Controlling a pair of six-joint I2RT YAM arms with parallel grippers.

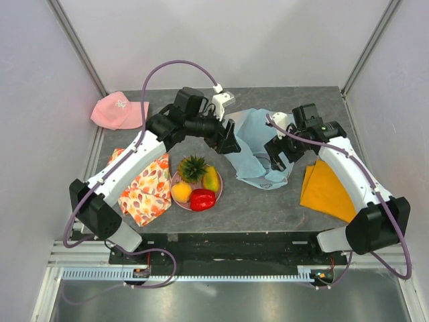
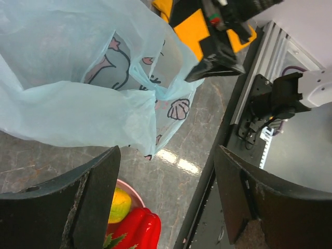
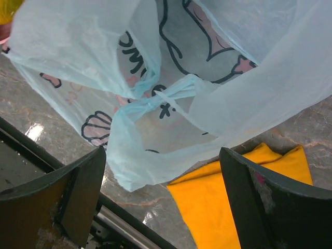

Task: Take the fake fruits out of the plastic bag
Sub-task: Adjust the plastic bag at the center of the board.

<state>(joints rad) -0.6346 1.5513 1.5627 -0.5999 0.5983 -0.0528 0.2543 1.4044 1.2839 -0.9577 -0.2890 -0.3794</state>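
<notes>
The whole table (image 1: 268, 208) is viewed from high above its near edge by the top camera, facing down. Close, downward views are given by the 2 wrist cameras. The plastic bag (image 1: 251, 144) is shared by all 3 views.

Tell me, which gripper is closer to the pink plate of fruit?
Left. The left gripper hangs just beyond the plate, at the plastic bag's left edge; the right gripper is across the bag, farther off.
</notes>
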